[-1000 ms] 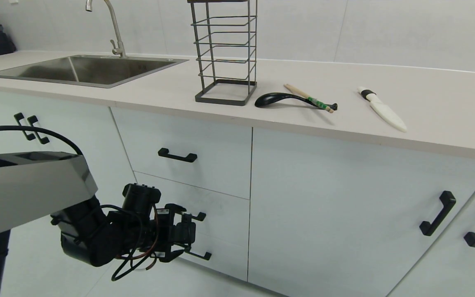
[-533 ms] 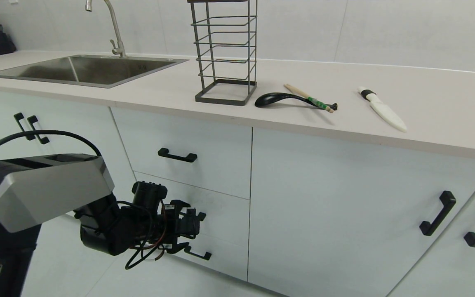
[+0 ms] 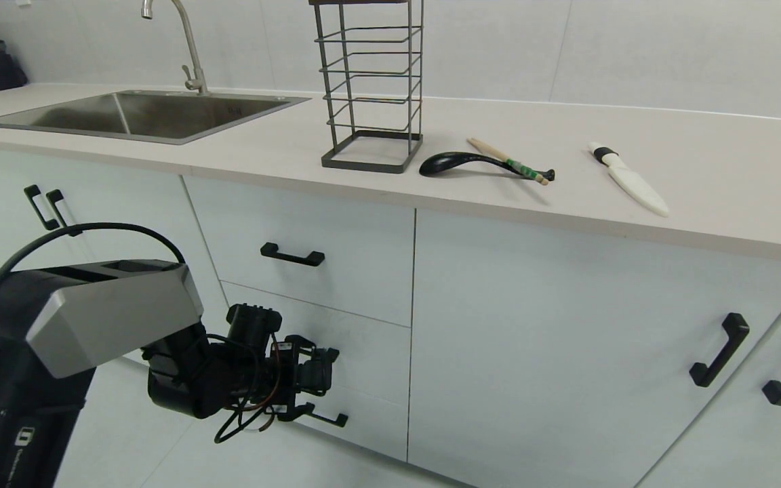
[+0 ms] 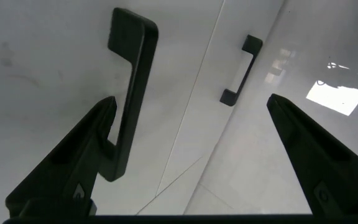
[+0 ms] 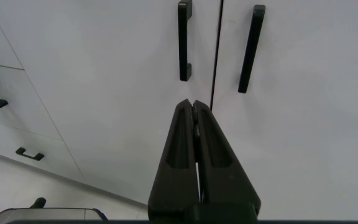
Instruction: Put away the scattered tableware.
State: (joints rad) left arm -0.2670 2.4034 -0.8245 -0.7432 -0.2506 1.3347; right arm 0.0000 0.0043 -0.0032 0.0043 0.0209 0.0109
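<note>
My left gripper [image 3: 319, 379] is low at the cabinet front, fingers spread wide, nothing held. A black drawer handle [image 4: 129, 93] stands between my fingers [image 4: 67, 168], close against one of them and well apart from the other; can't tell if it touches. A second handle [image 4: 241, 68] sits farther off, past my fingertips.

My right gripper [image 5: 193, 106] is pressed closed, empty, pointing at two cabinet doors with a pair of upright handles [image 5: 184, 40] just beyond its tip.

The tableware is all up on the countertop [image 3: 262, 149], well above my left gripper and off to its right. The black ladle [image 3: 458, 163] is nearest, and the chopsticks [image 3: 507, 161] lie across its handle end. The white knife [image 3: 629, 179] is farther right, apart from both. The wire rack [image 3: 371, 88] stands upright just left of the ladle, almost straight above my left gripper. The sink [image 3: 139, 114] is above and to the left of it.
</note>
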